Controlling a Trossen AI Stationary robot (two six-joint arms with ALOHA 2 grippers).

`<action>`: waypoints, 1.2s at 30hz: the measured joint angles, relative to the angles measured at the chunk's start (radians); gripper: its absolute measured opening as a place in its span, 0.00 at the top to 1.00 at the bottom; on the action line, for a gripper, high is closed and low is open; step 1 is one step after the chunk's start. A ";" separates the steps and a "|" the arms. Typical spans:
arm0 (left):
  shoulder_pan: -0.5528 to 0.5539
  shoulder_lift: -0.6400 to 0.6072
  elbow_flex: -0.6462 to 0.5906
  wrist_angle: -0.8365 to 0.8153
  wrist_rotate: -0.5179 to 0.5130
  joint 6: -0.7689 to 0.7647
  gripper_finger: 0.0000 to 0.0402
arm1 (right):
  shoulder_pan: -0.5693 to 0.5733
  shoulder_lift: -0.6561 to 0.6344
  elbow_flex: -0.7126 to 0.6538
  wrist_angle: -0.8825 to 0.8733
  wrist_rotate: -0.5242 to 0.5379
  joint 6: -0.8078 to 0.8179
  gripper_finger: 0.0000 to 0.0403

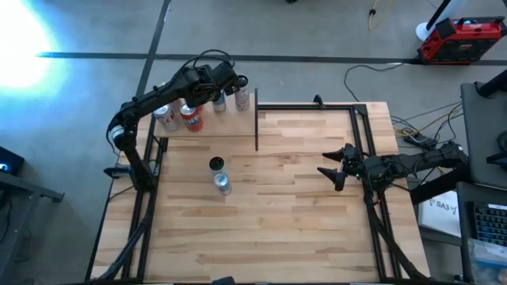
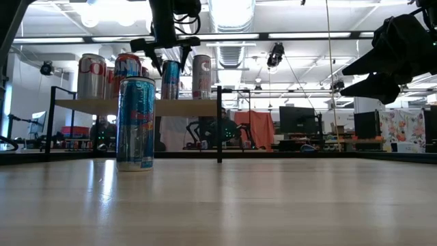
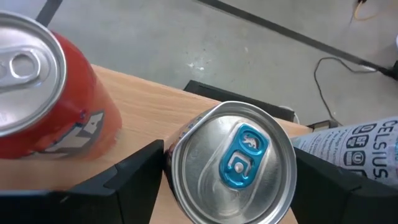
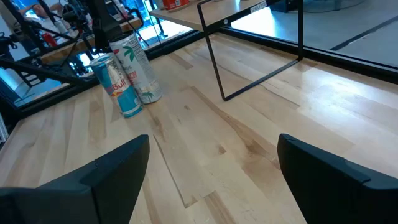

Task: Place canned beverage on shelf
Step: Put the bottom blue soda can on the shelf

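The shelf (image 1: 230,123) is a pale board on a thin black frame at the table's far left. On it stand red cans (image 1: 190,117), two white cans (image 1: 242,99) and a slim can with a blue tab (image 3: 231,163). My left gripper (image 3: 230,186) reaches down over the shelf and is shut on that slim can (image 2: 171,80). My right gripper (image 1: 333,170) hangs open at the table's right side, touching nothing. Two more cans (image 1: 220,174) stand on the tabletop in front of the shelf, the blue one (image 2: 135,123) nearest the low camera. My left gripper pinches the slim can's upper side wall (image 3: 169,163), just below the rim, between its two fingers (image 3: 140,171), one on each side. The fingers come from above, slanting down toward the far edge. The can stands upright with its base on the shelf board (image 2: 198,107).
The red can (image 3: 43,93) stands close beside my left gripper on one side, a white can (image 3: 354,146) on the other. The shelf's black frame leg (image 4: 217,56) drops onto the tabletop. Bare wood lies between the tabletop cans (image 4: 127,84) and my right gripper (image 4: 211,180).
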 joint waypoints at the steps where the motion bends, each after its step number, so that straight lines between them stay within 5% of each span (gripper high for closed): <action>1: 0.000 0.000 0.000 0.000 0.000 0.011 0.31 | 0.000 0.000 0.000 0.000 0.000 0.000 0.17; 23: 0.004 -0.008 0.000 0.043 0.043 0.254 0.31 | 0.000 0.000 0.000 0.000 0.000 0.000 0.17; 36: 0.004 -0.008 0.000 0.030 0.039 0.212 0.32 | 0.000 0.000 0.000 0.000 0.000 0.000 0.17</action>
